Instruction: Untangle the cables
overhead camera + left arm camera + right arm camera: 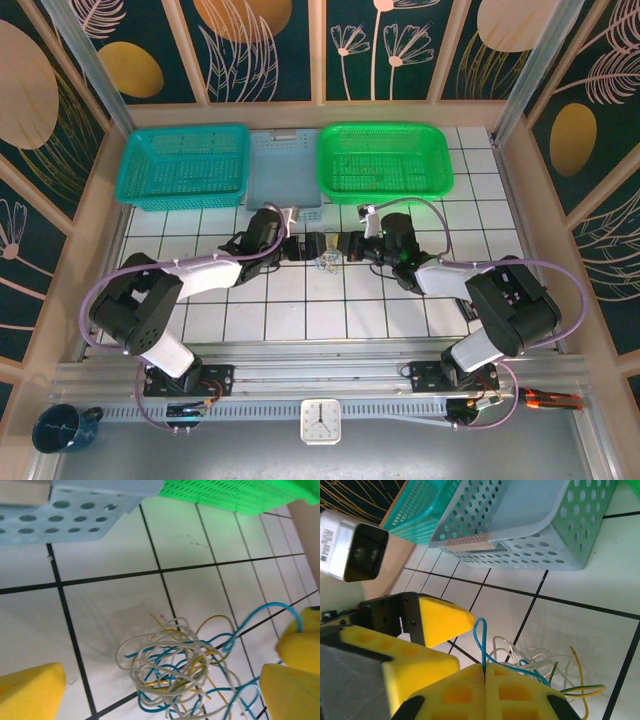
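The cables [325, 262] lie as a small tangle of whitish, blue and yellow wires on the white tiled table between my two grippers. In the left wrist view the tangle [175, 667] sits between the spread yellow pads of my open left gripper [160, 695], touching neither. My right gripper [484, 668] is shut on a blue cable [481, 635], whose loop sticks up from the closed pads. The remaining wires [540, 662] lie below on the table. The left gripper [300, 247] and right gripper [347, 245] face each other closely over the tangle.
A teal basket [185, 165], a light blue basket [285, 165] and a green basket [385, 160] stand along the back of the table. The light blue basket [520, 525] is just beyond the tangle. Wooden walls enclose the table's sides.
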You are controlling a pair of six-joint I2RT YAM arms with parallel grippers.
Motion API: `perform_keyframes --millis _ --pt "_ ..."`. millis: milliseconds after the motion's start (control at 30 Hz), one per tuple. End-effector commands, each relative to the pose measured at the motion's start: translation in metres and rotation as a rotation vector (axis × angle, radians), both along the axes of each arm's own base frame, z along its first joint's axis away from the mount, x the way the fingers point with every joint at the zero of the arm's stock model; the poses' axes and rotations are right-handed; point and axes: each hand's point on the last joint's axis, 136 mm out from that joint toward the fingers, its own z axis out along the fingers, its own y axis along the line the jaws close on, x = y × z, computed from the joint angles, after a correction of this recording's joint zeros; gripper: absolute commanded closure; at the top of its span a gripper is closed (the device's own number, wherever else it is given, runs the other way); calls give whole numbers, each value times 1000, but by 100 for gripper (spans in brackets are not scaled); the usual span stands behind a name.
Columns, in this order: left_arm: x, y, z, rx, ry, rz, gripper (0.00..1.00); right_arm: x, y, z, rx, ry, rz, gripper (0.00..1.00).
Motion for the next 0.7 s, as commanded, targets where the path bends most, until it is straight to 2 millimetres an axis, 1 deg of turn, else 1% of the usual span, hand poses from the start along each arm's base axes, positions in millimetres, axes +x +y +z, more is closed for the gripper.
perform_keyframes --millis 0,300,500,533,667 --pt "5 -9 2 21 -24 -23 1 -1 -1 6 29 -12 0 100" --pt "4 -21 -9 45 -12 -67 1 -4 -2 12 39 -19 0 100" --pt "-1 -21 -23 81 7 -69 1 -3 -3 27 65 -46 -7 100" --pt "-4 -19 -38 106 33 -69 1 -2 -3 29 69 -49 -9 100" --pt "-8 -10 -57 160 61 -55 1 -3 -2 44 96 -72 0 100"
